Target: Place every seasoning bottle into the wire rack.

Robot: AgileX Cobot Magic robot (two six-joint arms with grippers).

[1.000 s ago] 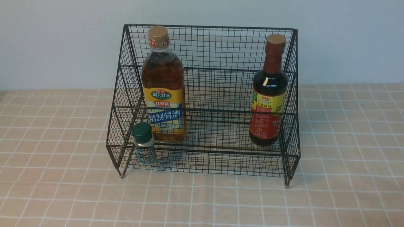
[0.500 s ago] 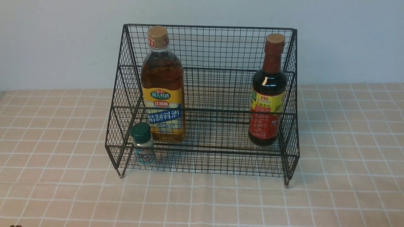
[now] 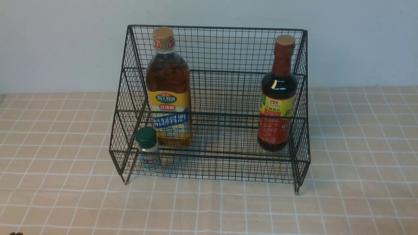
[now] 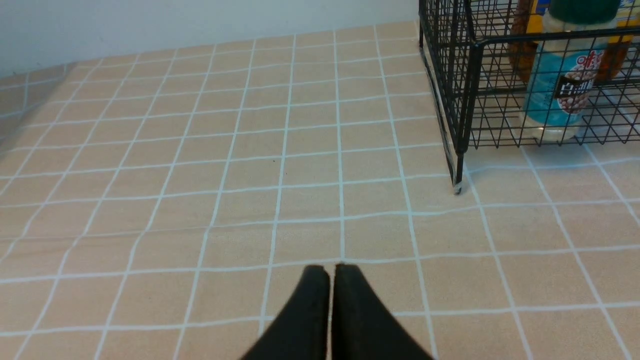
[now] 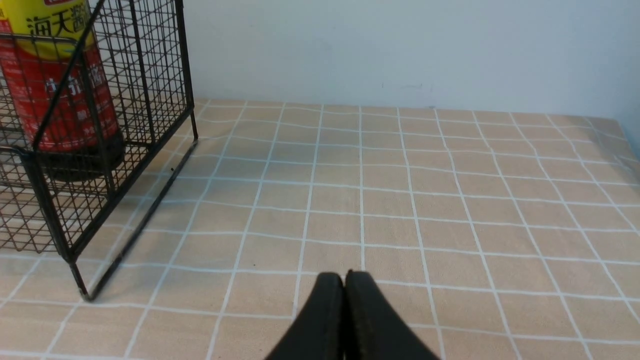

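The black wire rack [image 3: 212, 49] stands at the back middle of the table. The tall amber bottle [image 3: 168, 88] stands upright at its left on the upper tier. The dark sauce bottle [image 3: 277, 98] stands upright at its right. The tiny green-capped shaker [image 3: 148, 148] stands on the lower front tier at the left, and shows in the left wrist view [image 4: 560, 85]. The sauce bottle shows in the right wrist view [image 5: 60, 100]. My left gripper [image 4: 331, 272] is shut and empty over the cloth, apart from the rack's corner leg [image 4: 457, 170]. My right gripper [image 5: 344, 280] is shut and empty, to the right of the rack [image 5: 140, 100].
A peach checked tablecloth [image 3: 209, 209] covers the table. A pale wall [image 3: 49, 42] rises behind it. The rack's front legs [image 3: 296, 189] rest on the cloth. A dark bit of my left arm [image 3: 14, 233] shows at the front view's lower left corner.
The bottles and rack stand as before. A dark bit of my left arm has come into the lower left corner of the front view.
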